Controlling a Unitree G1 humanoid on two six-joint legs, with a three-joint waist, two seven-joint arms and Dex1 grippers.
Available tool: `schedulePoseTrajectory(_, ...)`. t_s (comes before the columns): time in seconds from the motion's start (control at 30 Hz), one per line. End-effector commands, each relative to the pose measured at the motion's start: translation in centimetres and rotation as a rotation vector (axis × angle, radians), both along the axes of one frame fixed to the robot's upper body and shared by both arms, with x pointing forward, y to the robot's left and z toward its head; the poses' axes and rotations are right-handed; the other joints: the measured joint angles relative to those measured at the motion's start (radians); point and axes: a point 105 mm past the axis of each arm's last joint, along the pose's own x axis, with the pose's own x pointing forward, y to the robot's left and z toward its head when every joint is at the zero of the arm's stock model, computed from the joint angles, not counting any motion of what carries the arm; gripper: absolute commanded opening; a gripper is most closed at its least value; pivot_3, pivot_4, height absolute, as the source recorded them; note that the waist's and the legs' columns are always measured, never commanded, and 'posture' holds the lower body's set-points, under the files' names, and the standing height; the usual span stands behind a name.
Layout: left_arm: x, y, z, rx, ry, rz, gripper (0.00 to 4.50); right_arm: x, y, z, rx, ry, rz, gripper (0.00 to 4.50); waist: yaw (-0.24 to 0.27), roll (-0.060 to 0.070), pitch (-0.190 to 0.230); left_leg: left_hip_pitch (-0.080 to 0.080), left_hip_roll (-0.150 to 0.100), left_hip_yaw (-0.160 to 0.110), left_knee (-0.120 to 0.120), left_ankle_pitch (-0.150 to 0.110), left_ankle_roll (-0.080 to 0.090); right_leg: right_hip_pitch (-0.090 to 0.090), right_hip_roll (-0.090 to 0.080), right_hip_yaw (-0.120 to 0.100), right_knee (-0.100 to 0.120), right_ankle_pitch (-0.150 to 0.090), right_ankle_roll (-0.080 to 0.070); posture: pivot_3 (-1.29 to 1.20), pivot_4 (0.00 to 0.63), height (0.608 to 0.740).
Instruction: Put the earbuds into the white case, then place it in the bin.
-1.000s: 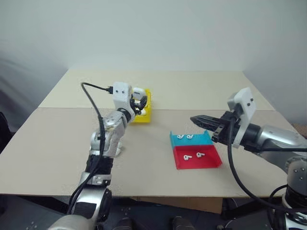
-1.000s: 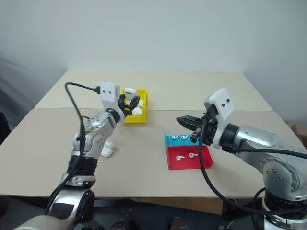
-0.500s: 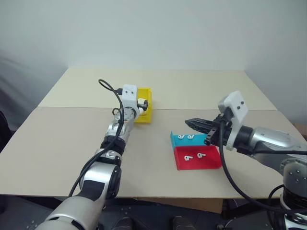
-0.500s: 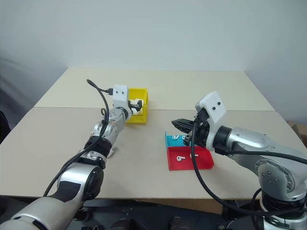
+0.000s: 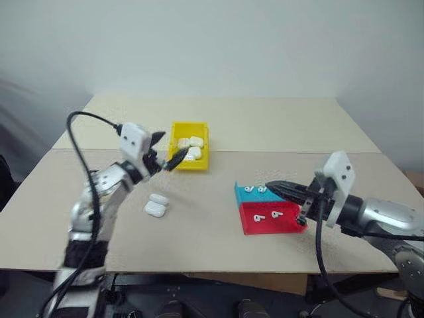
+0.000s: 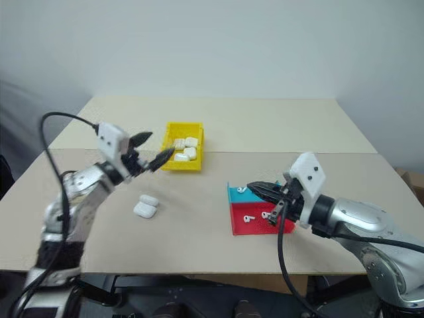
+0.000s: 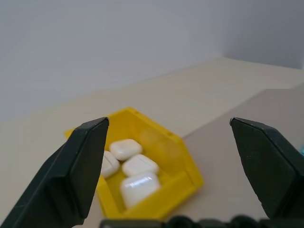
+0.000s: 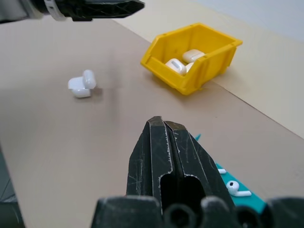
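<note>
I see the yellow bin [image 5: 189,152] lying lengthwise away from me on the table [image 5: 199,218], white cases [image 7: 137,176] inside. My left tool [image 5: 163,150] gapes wide beside it, empty; my right tool [image 8: 170,156] is pinched closed over the tray's [image 5: 275,226] earbuds [image 5: 265,216].

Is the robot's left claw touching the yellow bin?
Apart. In the left wrist view, the open left claw has bare air between its fingers, and the yellow bin sits beyond them.

Glossy white plastic cases [image 7: 138,187] in smooth yellow plastic bin [image 7: 187,171] on matt table [image 5: 199,232]
</note>
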Motion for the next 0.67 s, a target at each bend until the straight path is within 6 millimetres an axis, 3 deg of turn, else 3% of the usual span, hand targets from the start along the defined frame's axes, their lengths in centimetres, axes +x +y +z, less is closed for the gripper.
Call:
schedulePoseTrajectory(0.03, -4.3, -0.3, 0.8, 0.04, 0.012, -0.226, 4.43, -0.7, -0.5, 0.3, -0.085, -0.065, 0.078, 0.0, 0.0, 0.0, 0.0, 0.001, 0.0, 0.0, 0.0, 0.0, 0.0, 0.001, 0.0, 0.0, 0.0, 0.0, -0.001, 0.0, 0.15, 0.74)
schedulePoseTrajectory(0.17, -8.1, 0.6, -0.4, 0.115, 0.104, -0.37, 4.43, -1.5, -1.0, -1.1, -0.187, -0.066, 0.153, 0.0, 0.001, 0.0, 0.0, 0.002, 0.002, 0.001, 0.0, 0.0, -0.001, 0.001, 0.0, 0.0, 0.0, 0.0, -0.002, 0.0, 0.15, 0.74)
schedulePoseTrajectory(0.27, -9.5, 1.2, -0.9, 0.17, 0.133, -0.405, 4.43, -2.1, -1.1, -1.5, -0.213, -0.074, 0.192, 0.0, 0.006, 0.0, 0.0, 0.001, 0.002, 0.002, 0.0, 0.0, -0.001, -0.001, -0.001, 0.0, 0.0, -0.001, -0.002, 0.0, 0.15, 0.74)
schedulePoseTrajectory(0.67, -10.1, 1.5, 0.0, 0.171, 0.099, -0.362, 4.43, -1.9, -1.3, -1.7, -0.239, -0.081, 0.231, 0.0, 0.005, 0.0, 0.0, 0.001, 0.002, 0.003, 0.0, 0.0, -0.001, -0.002, 0.0, 0.0, 0.0, -0.001, -0.002, 0.0, 0.15, 0.74)
